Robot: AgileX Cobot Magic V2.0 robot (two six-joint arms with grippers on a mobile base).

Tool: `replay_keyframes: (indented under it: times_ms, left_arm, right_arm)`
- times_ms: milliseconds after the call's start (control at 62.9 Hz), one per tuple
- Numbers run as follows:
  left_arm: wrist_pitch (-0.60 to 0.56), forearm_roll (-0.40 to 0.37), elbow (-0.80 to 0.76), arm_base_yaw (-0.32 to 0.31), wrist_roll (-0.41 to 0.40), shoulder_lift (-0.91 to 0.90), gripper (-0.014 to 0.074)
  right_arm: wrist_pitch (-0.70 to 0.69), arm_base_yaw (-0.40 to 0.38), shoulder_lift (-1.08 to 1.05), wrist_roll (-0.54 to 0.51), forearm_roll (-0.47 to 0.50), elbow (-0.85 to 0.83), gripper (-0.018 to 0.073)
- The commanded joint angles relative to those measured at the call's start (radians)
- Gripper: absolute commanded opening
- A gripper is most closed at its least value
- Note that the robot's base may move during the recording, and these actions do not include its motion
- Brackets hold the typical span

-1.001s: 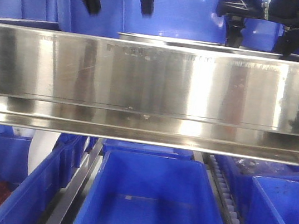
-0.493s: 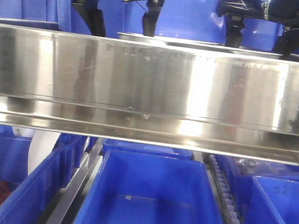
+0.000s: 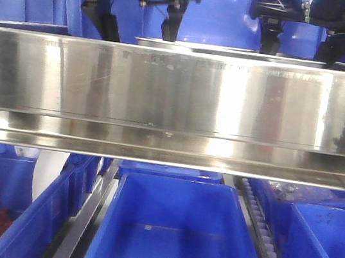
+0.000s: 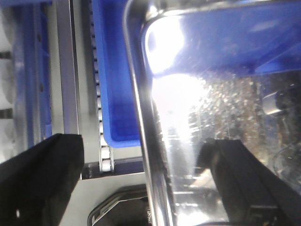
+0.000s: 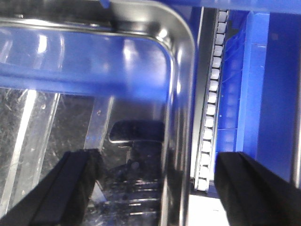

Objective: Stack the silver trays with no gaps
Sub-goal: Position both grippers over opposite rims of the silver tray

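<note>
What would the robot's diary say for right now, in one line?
left end effector: open, astride tray rim | right end effector: open, astride tray rim | stage: not gripped yet

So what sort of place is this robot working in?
Probably a factory or food-processing line: deep blue plastic bins, roller rails between them, and a long stainless-steel band across the front.

I counted two graspers: my left end effector (image 3: 140, 32) and right end effector (image 3: 301, 51). I made out one silver tray (image 3: 236, 53), one steel band (image 3: 177, 97), and three blue bins (image 3: 170, 232) below it.
</note>
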Motion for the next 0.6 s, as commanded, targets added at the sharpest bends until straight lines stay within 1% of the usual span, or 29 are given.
replay_keyframes:
  times_ms: [0, 127, 254, 318, 382, 445, 525, 540, 588]
  left_arm:
    - [-0.022, -0.006, -0.035, 0.005, -0.005, -0.055, 0.0454]
    - [-0.020, -0.033, -0.035, 0.005, -0.005, -0.045, 0.0454]
    - [-0.018, -0.033, -0.035, 0.005, -0.003, -0.042, 0.0449]
    - [-0.011, -0.033, -0.035, 0.005, -0.003, -0.042, 0.0406]
    - [-0.005, -0.026, -0.035, 0.005, -0.003, -0.042, 0.0334]
    - [-0.001, -0.025, -0.035, 0.005, -0.003, -0.042, 0.0230]
    - [-0.001, -0.020, -0.035, 0.005, -0.003, -0.042, 0.0122]
    - [-0.001, -0.021, -0.035, 0.005, -0.003, -0.042, 0.0090]
    - [-0.003, -0.018, -0.035, 0.005, -0.003, -0.042, 0.0039]
  right_arm:
    - [-0.026, -0.005, -0.054, -0.005, -0.008, -0.035, 0.0622]
    - [-0.025, -0.005, -0.054, -0.005, -0.008, -0.035, 0.0622]
    - [-0.021, -0.005, -0.054, -0.005, -0.008, -0.035, 0.0622]
    - [-0.015, -0.005, -0.054, -0.005, -0.008, -0.035, 0.0596]
    - [-0.008, -0.005, -0.054, -0.005, -0.007, -0.035, 0.0526]
    - [0.000, -0.005, -0.054, -0.005, -0.004, -0.035, 0.0414]
    - [0.009, -0.005, -0.054, -0.005, 0.006, -0.035, 0.0294]
    - [0.011, -0.005, -0.054, -0.005, 0.008, -0.035, 0.0271]
    - [0.019, -0.005, -0.054, -0.005, 0.013, -0.035, 0.0207]
